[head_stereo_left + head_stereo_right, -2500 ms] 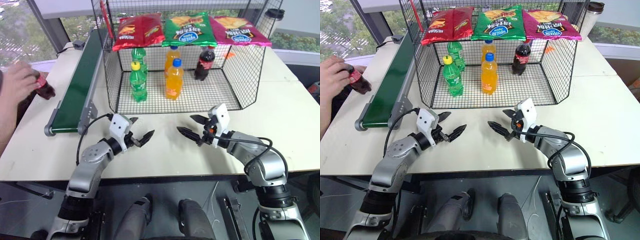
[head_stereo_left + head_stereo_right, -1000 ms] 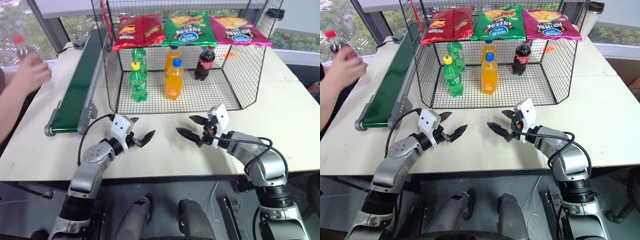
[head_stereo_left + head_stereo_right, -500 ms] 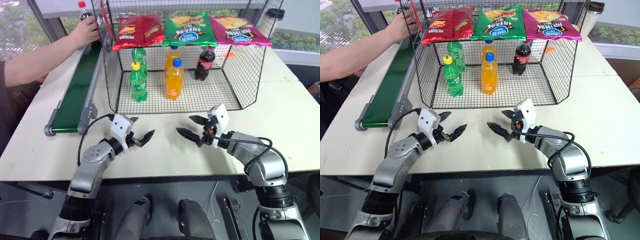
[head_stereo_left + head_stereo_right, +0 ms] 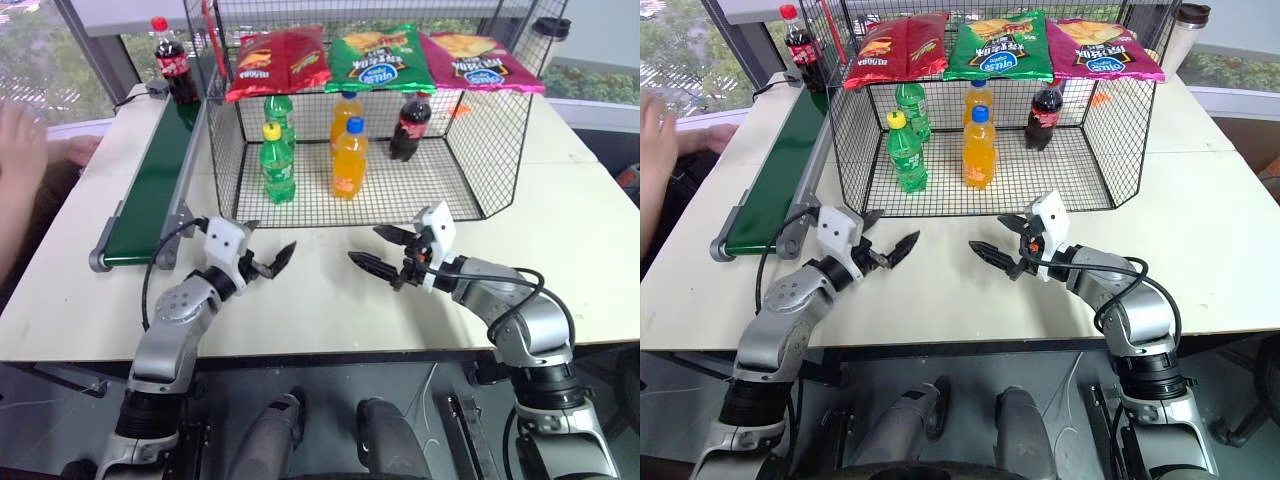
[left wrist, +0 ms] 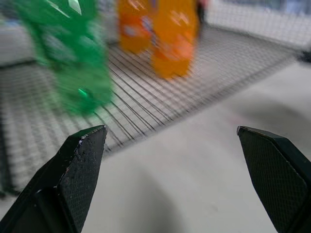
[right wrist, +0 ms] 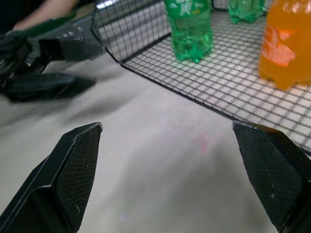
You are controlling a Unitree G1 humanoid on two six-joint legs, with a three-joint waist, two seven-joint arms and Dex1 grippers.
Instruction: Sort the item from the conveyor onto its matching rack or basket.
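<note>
The cola bottle [image 4: 179, 72] stands upright at the far end of the conveyor [image 4: 160, 180], at about eleven o'clock from me. I judge it rigid, smooth, fairly heavy with liquid; best pinched around the labelled middle. My left gripper [image 4: 268, 262] and right gripper [image 4: 376, 250] are both spread, empty.

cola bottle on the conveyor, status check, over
Left gripper and right gripper open, empty, over table. Cola bottle upright at conveyor far end. Person's hand left of belt.

A pale table [image 4: 590, 230] stands before windows [image 4: 35, 70] showing green trees outside.
</note>
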